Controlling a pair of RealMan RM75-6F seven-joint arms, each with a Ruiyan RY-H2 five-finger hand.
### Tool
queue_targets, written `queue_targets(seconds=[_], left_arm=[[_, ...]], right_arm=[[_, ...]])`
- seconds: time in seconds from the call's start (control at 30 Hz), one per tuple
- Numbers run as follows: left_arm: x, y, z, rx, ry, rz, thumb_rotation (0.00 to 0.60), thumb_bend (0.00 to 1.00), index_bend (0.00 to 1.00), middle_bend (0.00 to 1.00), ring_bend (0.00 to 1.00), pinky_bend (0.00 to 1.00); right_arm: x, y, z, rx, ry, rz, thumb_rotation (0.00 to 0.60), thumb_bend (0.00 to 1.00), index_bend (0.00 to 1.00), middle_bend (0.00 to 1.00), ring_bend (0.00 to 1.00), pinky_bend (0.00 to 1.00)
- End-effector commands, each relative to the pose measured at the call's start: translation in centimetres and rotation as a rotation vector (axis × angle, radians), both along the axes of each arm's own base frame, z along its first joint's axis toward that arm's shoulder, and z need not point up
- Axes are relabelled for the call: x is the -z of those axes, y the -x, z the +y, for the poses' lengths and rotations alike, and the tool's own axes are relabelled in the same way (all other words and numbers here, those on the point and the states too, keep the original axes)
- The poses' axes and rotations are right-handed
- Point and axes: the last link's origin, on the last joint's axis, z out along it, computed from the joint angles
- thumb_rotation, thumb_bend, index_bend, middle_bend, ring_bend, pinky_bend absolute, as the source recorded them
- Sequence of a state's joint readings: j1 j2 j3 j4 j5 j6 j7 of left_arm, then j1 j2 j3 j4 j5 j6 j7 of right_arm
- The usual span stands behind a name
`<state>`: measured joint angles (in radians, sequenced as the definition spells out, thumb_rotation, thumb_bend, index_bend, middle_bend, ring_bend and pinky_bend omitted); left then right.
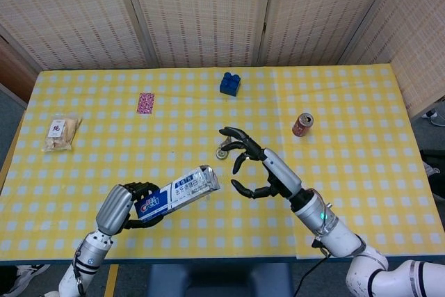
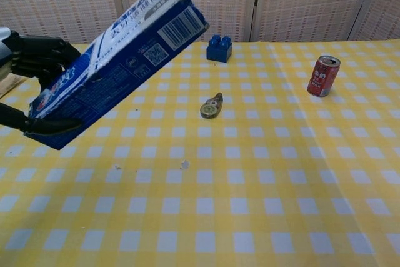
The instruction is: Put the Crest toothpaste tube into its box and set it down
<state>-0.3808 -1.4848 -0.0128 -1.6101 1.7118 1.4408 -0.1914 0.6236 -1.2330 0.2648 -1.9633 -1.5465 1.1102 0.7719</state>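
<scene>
Two hands are up: my left hand (image 1: 128, 203) holds the toothpaste box (image 1: 179, 191) tilted above the bench (image 1: 348, 193), my right hand (image 1: 252, 165) hovers spread and empty. No tube is visible, so I judge it's inside; I'd lower the box gently and flat.

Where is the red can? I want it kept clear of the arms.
Head view: the red can stands on the table's right side, beyond the right hand, right of the blue brick.

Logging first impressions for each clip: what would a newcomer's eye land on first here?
The blue-and-white Crest box grabs attention first, held tilted above the near left of the yellow checked table by the left hand. Next comes the right hand, fingers spread and empty, hovering near the table's middle. Smaller accents sit behind: a red can at right and a blue brick at the far centre.
</scene>
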Motion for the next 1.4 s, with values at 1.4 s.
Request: queue_targets(seconds=[1.4], left_arm=[[0.0, -0.2, 0.6, 0.009, -0.009, 0.052, 0.600, 0.26, 0.54, 0.76, 0.68, 0.72]], right_arm=[[8.2, 5.6, 3.8, -0.172, 0.185, 0.357, 0.600, 0.67, 0.00, 0.89, 0.99, 0.98]])
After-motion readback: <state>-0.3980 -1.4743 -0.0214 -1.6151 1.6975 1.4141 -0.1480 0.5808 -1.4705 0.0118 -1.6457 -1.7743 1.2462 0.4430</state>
